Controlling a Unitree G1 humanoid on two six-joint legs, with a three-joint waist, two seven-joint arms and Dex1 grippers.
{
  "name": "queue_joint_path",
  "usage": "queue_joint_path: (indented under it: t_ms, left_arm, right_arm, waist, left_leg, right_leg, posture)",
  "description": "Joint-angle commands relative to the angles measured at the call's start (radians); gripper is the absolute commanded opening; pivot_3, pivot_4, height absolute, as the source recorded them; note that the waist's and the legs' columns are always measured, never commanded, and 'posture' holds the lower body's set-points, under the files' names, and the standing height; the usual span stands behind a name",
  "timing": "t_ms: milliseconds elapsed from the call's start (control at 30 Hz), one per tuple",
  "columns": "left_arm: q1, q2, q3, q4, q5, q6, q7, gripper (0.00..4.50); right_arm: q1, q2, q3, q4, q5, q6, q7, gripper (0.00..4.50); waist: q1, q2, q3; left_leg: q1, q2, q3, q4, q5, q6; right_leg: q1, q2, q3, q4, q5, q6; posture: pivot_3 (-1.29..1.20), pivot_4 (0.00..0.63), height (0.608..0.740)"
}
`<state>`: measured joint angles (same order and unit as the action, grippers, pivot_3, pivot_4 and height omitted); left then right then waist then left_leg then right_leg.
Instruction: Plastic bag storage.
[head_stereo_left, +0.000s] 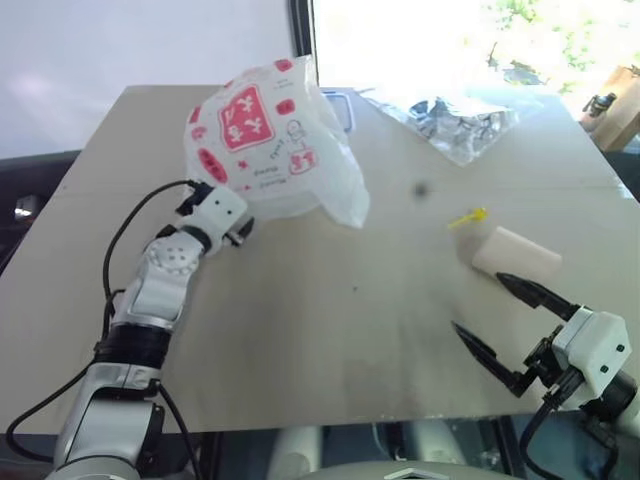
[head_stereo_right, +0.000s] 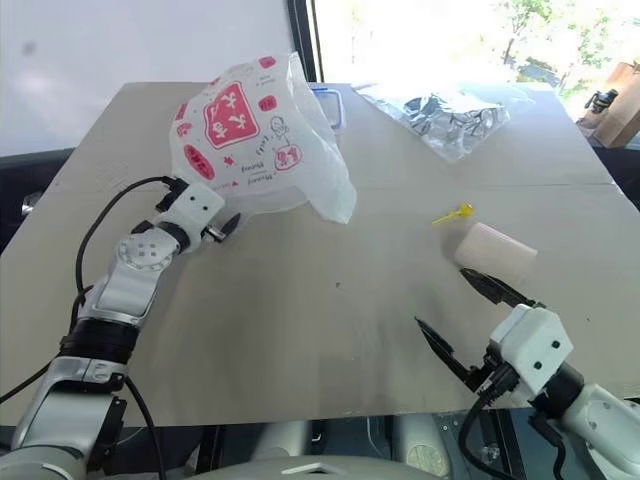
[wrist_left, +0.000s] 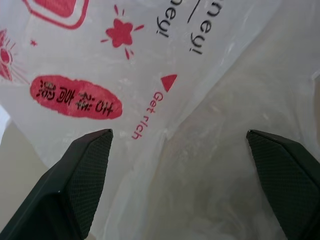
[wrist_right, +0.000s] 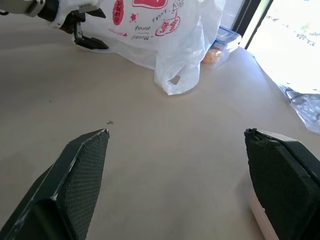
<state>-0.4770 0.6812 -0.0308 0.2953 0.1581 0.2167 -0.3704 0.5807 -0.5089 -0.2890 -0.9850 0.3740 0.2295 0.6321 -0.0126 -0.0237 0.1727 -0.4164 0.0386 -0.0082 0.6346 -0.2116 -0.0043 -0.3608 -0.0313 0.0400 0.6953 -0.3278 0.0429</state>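
Jaws wide on both: left gripper (wrist_left: 175, 150) nosed against the lower side of the plastic bag (head_stereo_left: 265, 135) standing puffed at the table's (head_stereo_left: 330, 330) far left, right gripper (head_stereo_left: 505, 325) empty, well apart, just beside a cream block (head_stereo_left: 516, 254). Risk: closing here pinches one thin slippery film layer, so the bag slides out or just scoots off. A lidded container (wrist_right: 223, 42) sits right behind the bag and could get shoved.

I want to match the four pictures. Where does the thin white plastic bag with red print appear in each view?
Left eye view: thin white plastic bag with red print, upper centre-left.
Right eye view: the bag, upper centre-left.
Left wrist view: the bag, close ahead of the open left gripper.
Right wrist view: the bag, far across the table.
Shared landmark: the bag's red printed patches.
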Motion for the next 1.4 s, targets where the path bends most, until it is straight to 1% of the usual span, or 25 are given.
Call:
queue_joint_path:
  t_ms: [33, 200, 300, 433, 533, 633, 733, 933, 1167, 1267, 1367, 1400]
  left_arm:
    - [0.006, 0.009, 0.047, -0.033, -0.011, 0.069, 0.004, 4.5]
    - [-0.09, 0.006, 0.017, 0.065, 0.033, 0.082, 0.023, 4.5]
    - [-0.137, 0.012, -0.029, 0.138, 0.092, 0.055, 0.038, 4.5]
    - [-0.195, -0.006, -0.076, 0.261, 0.149, -0.051, 0.104, 4.5]
    - [-0.224, -0.03, -0.059, 0.31, 0.137, -0.106, 0.148, 4.5]
    - [-0.233, -0.032, -0.044, 0.334, 0.127, -0.16, 0.167, 4.5]
    - [-0.257, -0.031, -0.078, 0.397, 0.163, -0.229, 0.193, 4.5]
    - [-0.36, -0.078, -0.138, 0.581, 0.225, -0.359, 0.284, 4.5]
    - [-0.509, -0.144, -0.174, 0.782, 0.264, -0.428, 0.363, 4.5]
    - [-0.541, -0.163, -0.165, 0.825, 0.241, -0.452, 0.338, 3.74]
    - [-0.543, -0.161, -0.152, 0.832, 0.221, -0.479, 0.321, 2.41]
    - [-0.537, -0.155, -0.14, 0.819, 0.207, -0.493, 0.315, 1.88]
  right_arm:
    - [0.005, 0.002, 0.01, -0.049, -0.002, -0.001, -0.024, 4.37]
    - [-0.007, 0.001, 0.047, -0.045, -0.021, 0.005, -0.046, 4.37]
    - [-0.023, -0.005, 0.048, -0.037, -0.021, 0.009, -0.053, 4.37]
    - [-0.044, -0.009, 0.056, -0.03, -0.027, 0.016, -0.064, 4.37]
    - [-0.047, -0.01, 0.066, -0.037, -0.034, 0.023, -0.07, 4.37]
    - [-0.044, -0.008, 0.065, -0.042, -0.038, 0.028, -0.075, 4.37]
    - [-0.045, -0.006, 0.068, -0.043, -0.042, 0.031, -0.081, 4.37]
    - [-0.054, -0.006, 0.076, -0.043, -0.045, 0.037, -0.088, 4.37]
    - [-0.074, -0.011, 0.08, -0.047, -0.047, 0.057, -0.099, 4.37]
    - [-0.08, -0.015, 0.087, -0.056, -0.058, 0.074, -0.111, 4.5]
    - [-0.082, -0.019, 0.086, -0.062, -0.064, 0.084, -0.116, 4.5]
    - [-0.081, -0.021, 0.085, -0.061, -0.066, 0.09, -0.117, 4.5]
  waist:
    - [0.0, 0.0, 0.0]
    - [0.003, -0.001, 0.0]
    - [0.003, -0.001, 0.0]
    - [0.003, -0.001, -0.001]
    - [0.003, -0.001, -0.001]
    - [0.003, -0.001, -0.001]
    - [0.003, -0.001, -0.001]
    - [0.007, -0.002, -0.001]
    - [0.008, -0.003, 0.0]
    - [0.002, -0.003, 0.0]
    - [0.0, -0.003, 0.0]
    - [0.0, -0.003, 0.0]
  left_leg:
    - [0.0, 0.0, 0.0, 0.0, 0.0, 0.0]
    - [0.0, -0.001, 0.0, 0.0, 0.0, 0.0]
    - [0.0, -0.001, 0.0, 0.001, 0.0, 0.0]
    - [0.0, -0.001, 0.0, 0.001, 0.0, 0.0]
    - [0.0, -0.001, 0.0, 0.001, 0.0, 0.0]
    - [-0.001, -0.001, 0.0, 0.001, 0.0, 0.0]
    - [-0.001, -0.001, 0.0, 0.001, 0.0, 0.0]
    - [-0.001, -0.002, 0.001, 0.002, 0.0, 0.0]
    - [-0.004, -0.002, 0.001, 0.003, 0.0, 0.0]
    - [-0.004, -0.002, 0.001, 0.003, 0.0, 0.0]
    - [-0.004, -0.002, 0.001, 0.003, 0.0, 0.0]
    - [-0.004, -0.002, 0.001, 0.003, 0.0, 0.0]
  right_leg:
    - [0.0, 0.0, 0.0, 0.0, 0.0, 0.0]
    - [0.0, 0.0, -0.001, 0.001, 0.0, 0.0]
    - [0.001, 0.0, -0.002, 0.001, 0.0, 0.0]
    - [0.001, 0.0, -0.002, 0.001, 0.0, 0.0]
    - [0.001, 0.0, -0.002, 0.001, 0.0, 0.0]
    - [0.001, 0.0, -0.002, 0.001, 0.0, 0.0]
    - [0.001, 0.0, -0.002, 0.001, 0.0, 0.0]
    - [0.001, 0.0, -0.004, 0.001, 0.0, 0.0]
    - [0.0, 0.0, -0.006, 0.0, 0.0, 0.0]
    - [0.0, 0.0, -0.006, 0.0, 0.0, 0.0]
    - [0.0, 0.0, -0.006, 0.0, 0.0, 0.0]
    - [0.0, 0.0, -0.006, 0.0, 0.0, 0.0]
  posture:
    - [0.0, 0.15, 0.74]
    - [0.0, 0.15, 0.74]
    - [0.0, 0.15, 0.74]
    - [0.0, 0.15, 0.74]
    - [0.0, 0.15, 0.74]
    - [0.0, 0.15, 0.74]
    - [0.0, 0.15, 0.74]
    - [0.0, 0.15, 0.74]
    - [0.0, 0.15, 0.74]
    - [0.0, 0.15, 0.74]
    - [0.0, 0.15, 0.74]
    - [0.0, 0.15, 0.74]
